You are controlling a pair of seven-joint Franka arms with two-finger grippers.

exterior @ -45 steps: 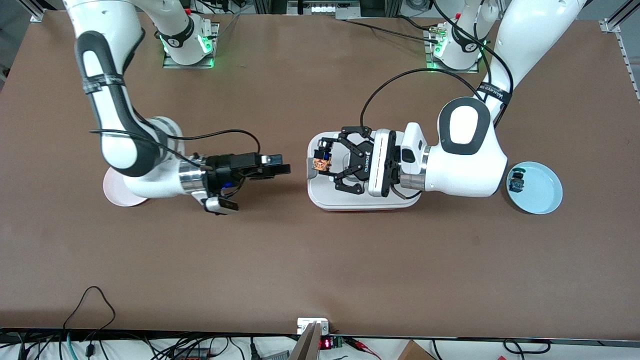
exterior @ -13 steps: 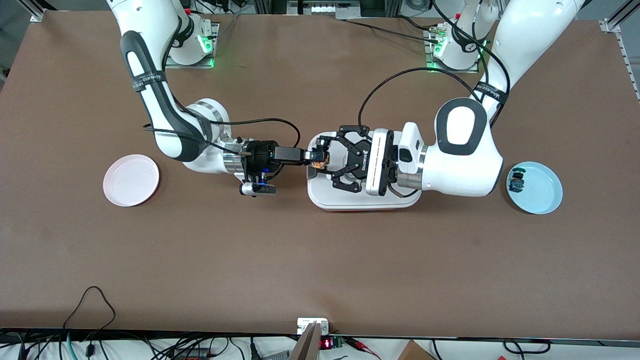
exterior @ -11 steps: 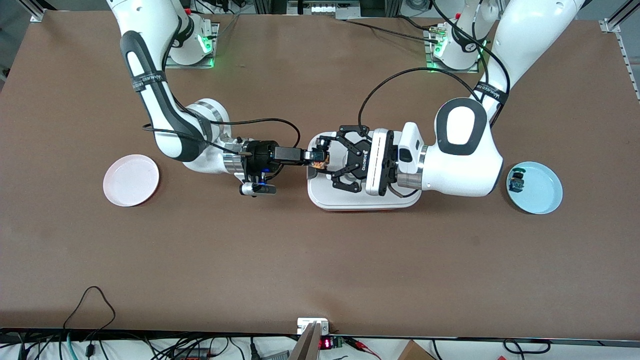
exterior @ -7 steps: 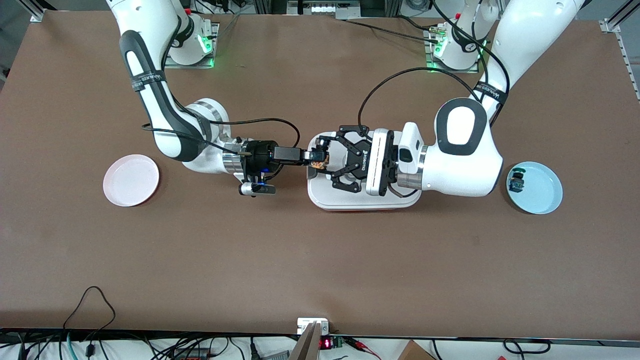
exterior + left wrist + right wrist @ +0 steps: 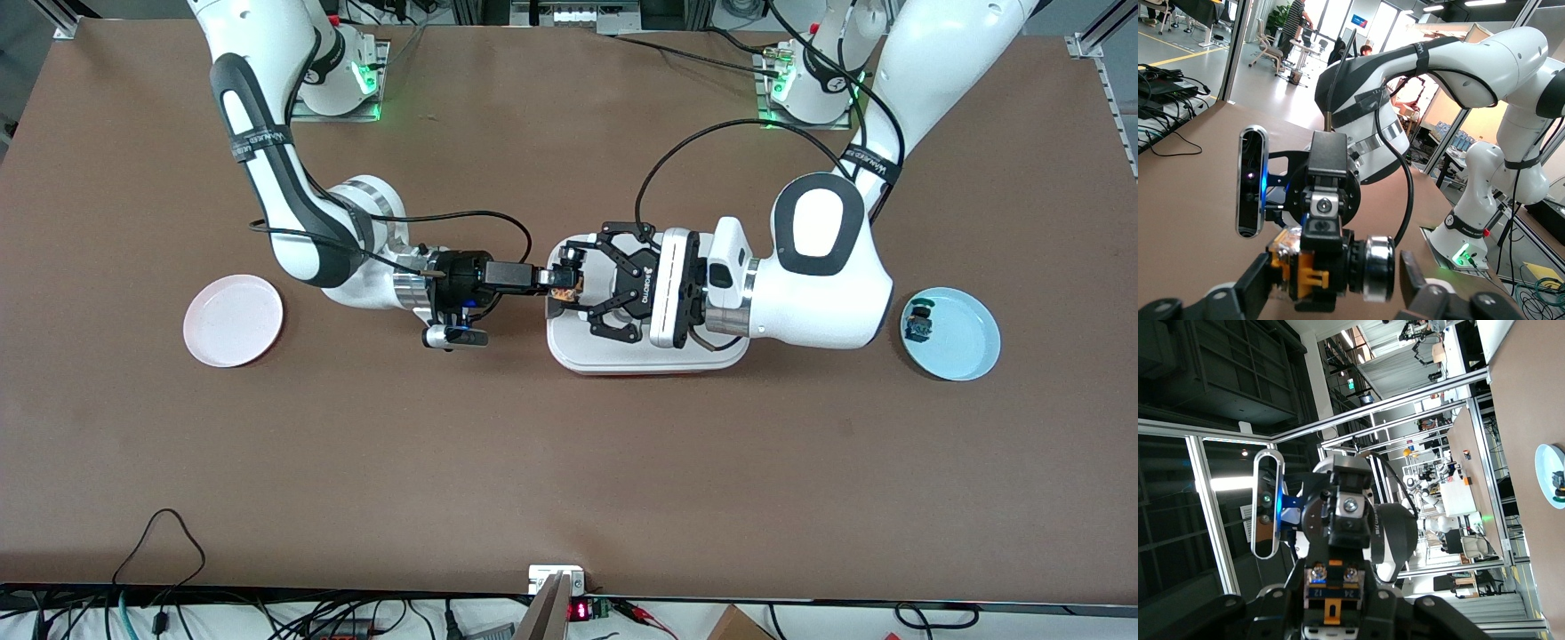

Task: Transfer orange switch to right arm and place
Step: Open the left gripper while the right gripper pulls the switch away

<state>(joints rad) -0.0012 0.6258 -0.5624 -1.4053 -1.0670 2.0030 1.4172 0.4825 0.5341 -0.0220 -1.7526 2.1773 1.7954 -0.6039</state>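
Both grippers meet over white tray point(image 5: 622, 357) edge. L gripper point(image 5: 569, 282) opening around orange switch point(image 5: 565, 286); R gripper point(image 5: 544, 278) grips it. Handoff midway; release + place on pink plate point(image 5: 233, 320) prob left.

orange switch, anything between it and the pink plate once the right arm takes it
Nothing visible does. The orange switch sits between both grippers over the white tray's edge; only bare table lies between there and the pink plate.
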